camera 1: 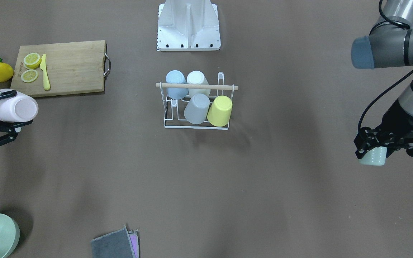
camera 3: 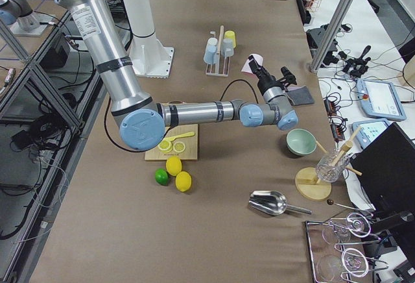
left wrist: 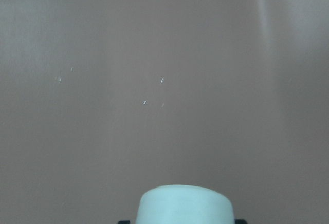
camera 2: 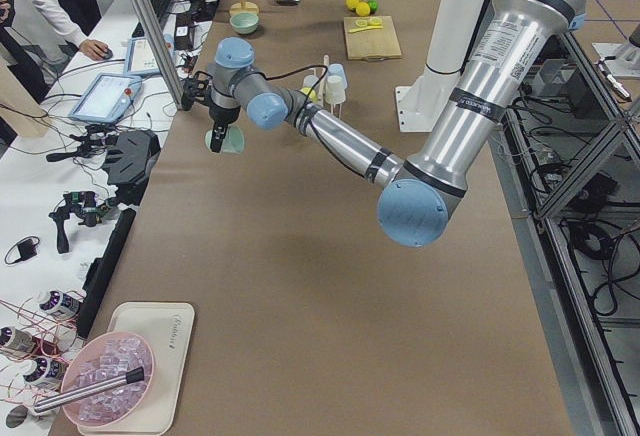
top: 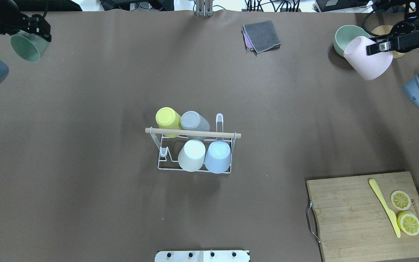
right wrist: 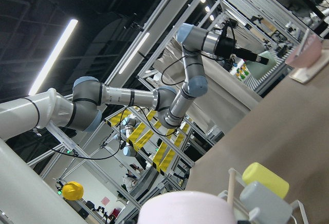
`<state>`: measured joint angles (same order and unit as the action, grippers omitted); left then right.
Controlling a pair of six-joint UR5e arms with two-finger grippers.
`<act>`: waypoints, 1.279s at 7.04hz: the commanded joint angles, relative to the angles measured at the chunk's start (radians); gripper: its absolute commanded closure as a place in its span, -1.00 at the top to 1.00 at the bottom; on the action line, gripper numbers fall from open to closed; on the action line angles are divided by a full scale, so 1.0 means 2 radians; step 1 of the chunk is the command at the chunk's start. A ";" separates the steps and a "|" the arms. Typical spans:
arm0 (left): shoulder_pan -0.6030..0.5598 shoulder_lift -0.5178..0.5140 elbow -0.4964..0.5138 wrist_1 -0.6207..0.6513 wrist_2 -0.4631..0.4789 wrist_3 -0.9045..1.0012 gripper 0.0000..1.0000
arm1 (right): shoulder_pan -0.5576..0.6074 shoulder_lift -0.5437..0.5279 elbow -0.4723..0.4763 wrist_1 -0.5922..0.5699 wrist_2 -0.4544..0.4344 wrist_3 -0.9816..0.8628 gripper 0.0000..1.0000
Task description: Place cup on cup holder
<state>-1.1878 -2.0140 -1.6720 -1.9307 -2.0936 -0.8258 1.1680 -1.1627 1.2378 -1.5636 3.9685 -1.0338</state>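
Overhead exterior: left jaws grip green cup (top: 27,46), right jaws grip pink cup (top: 367,60); left wrist-mounted shows only sliver of green.

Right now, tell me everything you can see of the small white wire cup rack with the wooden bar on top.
The white wire cup rack stands upright mid-table on the brown tabletop, with a light wooden dowel across its top. Thin wire forms a rectangular base and two rows of upright prongs. Four cups sit upside down on prongs: a yellow cup, a grey cup, a white cup and a pale blue cup. One tall loop and one low loop stand free.
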 commanded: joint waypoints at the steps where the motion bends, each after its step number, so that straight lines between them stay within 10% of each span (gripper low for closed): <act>1: 0.002 0.007 -0.016 -0.128 0.064 -0.079 -0.17 | -0.022 0.024 -0.017 0.000 0.073 -0.113 -0.30; 3: 0.020 0.015 -0.032 -0.234 0.102 -0.144 -0.17 | -0.048 0.041 -0.034 0.000 0.126 -0.203 -0.30; 9: 0.195 0.047 -0.087 -0.433 0.430 -0.166 -0.25 | -0.130 0.075 -0.058 0.000 0.159 -0.294 -0.43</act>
<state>-0.8829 -1.9211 -1.8350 -2.7514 -1.3661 -1.1709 0.9446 -1.0357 1.1407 -1.5632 4.2865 -1.5921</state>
